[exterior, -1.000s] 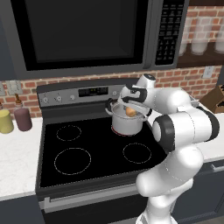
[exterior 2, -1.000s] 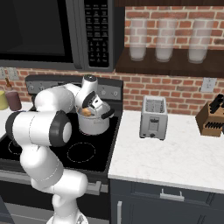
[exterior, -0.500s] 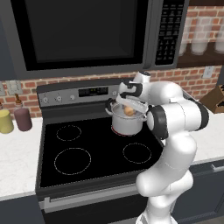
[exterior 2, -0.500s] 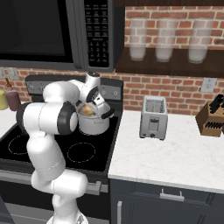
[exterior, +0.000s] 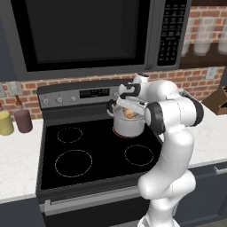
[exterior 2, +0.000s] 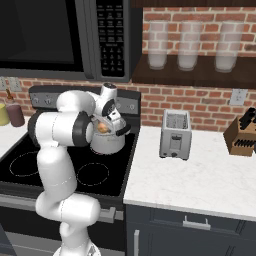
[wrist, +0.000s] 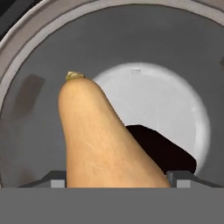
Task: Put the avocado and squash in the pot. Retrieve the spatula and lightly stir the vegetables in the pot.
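Arm swung further over pot (exterior: 128, 126) since a second ago. Gripper (wrist: 114, 177) clamped on squash (wrist: 103, 140), held inside pot above avocado (wrist: 159, 146) (dark, on bottom). Release due, spatula after.

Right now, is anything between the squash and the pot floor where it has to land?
Nothing blocks it. In the hand view the squash sits between the fingertips of the gripper, pointing down into the pot. The avocado already lies on the bottom, beside and below the squash, with bare floor next to it.
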Tool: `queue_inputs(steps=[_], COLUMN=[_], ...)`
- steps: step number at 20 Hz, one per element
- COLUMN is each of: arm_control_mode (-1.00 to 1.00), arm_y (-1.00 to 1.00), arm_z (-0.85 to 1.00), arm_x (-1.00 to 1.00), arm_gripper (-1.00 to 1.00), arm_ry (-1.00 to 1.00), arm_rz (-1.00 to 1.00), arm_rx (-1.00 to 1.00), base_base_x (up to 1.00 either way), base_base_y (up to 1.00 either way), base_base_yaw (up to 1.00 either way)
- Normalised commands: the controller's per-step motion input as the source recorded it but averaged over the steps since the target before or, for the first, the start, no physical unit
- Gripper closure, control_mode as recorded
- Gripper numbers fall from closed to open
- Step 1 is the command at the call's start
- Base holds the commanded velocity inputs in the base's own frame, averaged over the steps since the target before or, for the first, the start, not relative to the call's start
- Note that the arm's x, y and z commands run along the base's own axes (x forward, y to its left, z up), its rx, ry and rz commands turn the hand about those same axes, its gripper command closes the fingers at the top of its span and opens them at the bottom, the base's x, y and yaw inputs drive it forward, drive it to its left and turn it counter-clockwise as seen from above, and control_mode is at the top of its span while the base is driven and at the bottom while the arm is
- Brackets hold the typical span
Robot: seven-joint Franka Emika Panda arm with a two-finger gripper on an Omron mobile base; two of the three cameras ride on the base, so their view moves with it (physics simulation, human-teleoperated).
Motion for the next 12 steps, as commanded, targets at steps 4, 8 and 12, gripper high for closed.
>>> queue_inputs(steps=[4,8,12], arm_control_mode=[-1.00,-1.00,-1.00], arm_y=[0.00,0.00,0.00], arm_z=[-0.24,-0.27,-0.30], arm_x=[0.19,0.17,0.16], arm_gripper=[1.00,1.00,1.00], arm_ry=[0.06,0.07,0.06], arm_rz=[-0.02,-0.02,-0.02], arm_rx=[0.00,0.00,0.00], base_base_x=[0.00,0.00,0.00], base_base_y=[0.00,0.00,0.00], base_base_yaw=[0.00,0.00,0.00])
